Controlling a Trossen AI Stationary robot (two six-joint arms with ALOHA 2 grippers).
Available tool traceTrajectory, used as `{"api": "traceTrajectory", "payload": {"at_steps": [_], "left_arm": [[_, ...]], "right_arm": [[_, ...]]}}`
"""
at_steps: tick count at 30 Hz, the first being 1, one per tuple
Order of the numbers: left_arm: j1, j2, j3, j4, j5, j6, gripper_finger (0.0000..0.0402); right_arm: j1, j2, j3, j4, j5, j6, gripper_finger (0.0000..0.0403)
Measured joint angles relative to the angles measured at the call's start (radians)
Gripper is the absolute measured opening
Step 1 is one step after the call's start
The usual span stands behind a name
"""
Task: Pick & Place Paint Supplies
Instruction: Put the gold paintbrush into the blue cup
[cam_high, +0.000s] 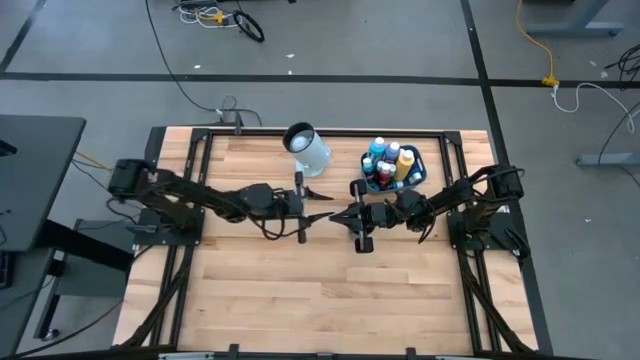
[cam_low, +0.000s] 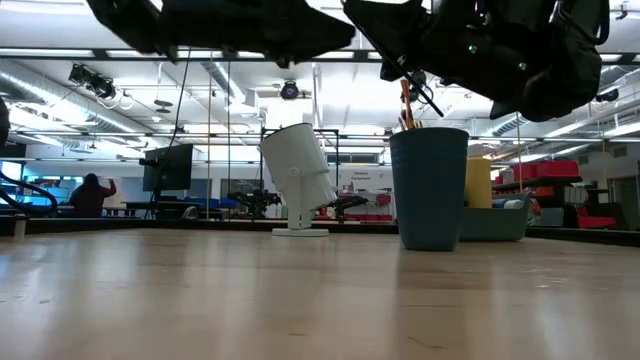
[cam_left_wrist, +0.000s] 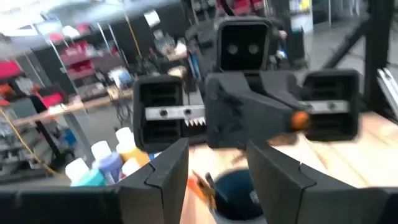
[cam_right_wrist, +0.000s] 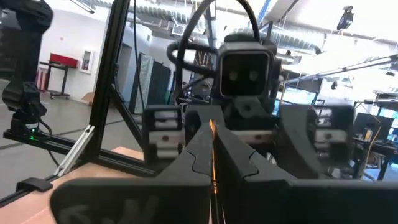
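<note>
The two arms meet nose to nose above the middle of the table, and the right gripper has its jaws pinched tight on a thin wood-coloured paintbrush whose handle runs up between the fingers. Facing it, the left gripper stands with its jaws spread and nothing between them, lined up as if to receive the brush. Below and just beyond the left gripper's fingers sits the dark blue cup, already holding a few brushes that poke above its rim; it stands just to the left of the teal tub, which is packed with the white-capped paint bottles in blue, teal and yellow toward the far right of the table. A white lamp-like cylinder stands tilted at the far edge, left of the cup. The brush looks light and stiff but very slender, so it could swivel or slip in a pinch; a hold on the handle near its middle, clear of the bristles, seems safest, with the fingers square across it. The bottles look light too, with smooth rounded plastic sides, and are probably best taken around the body below the cap.
</note>
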Motion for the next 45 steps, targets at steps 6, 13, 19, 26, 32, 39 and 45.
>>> {"api": "traceTrajectory", "payload": {"at_steps": [6, 13, 19, 26, 32, 39, 45], "left_arm": [[-0.029, -0.128, 0.0, -0.157, 0.004, -0.005, 0.0169], [-0.046, -0.141, 0.0, -0.163, 0.004, 0.013, 0.0169], [-0.045, -0.134, -0.001, -0.161, 0.003, 0.018, 0.0169], [-0.044, -0.134, -0.001, -0.163, 0.004, 0.019, 0.0155], [-0.044, -0.134, -0.001, -0.161, 0.05, 0.018, 0.0099], [-0.044, -0.134, -0.001, -0.143, 0.051, 0.018, 0.0055], [-0.044, -0.134, -0.001, -0.137, 0.052, 0.011, 0.0048]], "right_arm": [[0.0, 0.0, 0.0, -0.004, 0.0, -0.007, 0.0006], [0.0, 0.0, 0.0, -0.004, 0.035, -0.008, 0.0006], [0.0, 0.0, 0.0, -0.004, 0.055, -0.008, 0.0006], [0.0, 0.0, 0.01, -0.002, 0.056, -0.008, 0.0006], [0.0, 0.0, 0.015, -0.005, 0.053, -0.009, 0.0006], [0.0, 0.0, 0.015, -0.013, 0.053, -0.008, 0.0006], [0.0, 0.0, 0.016, -0.012, 0.053, -0.008, 0.0006]]}}
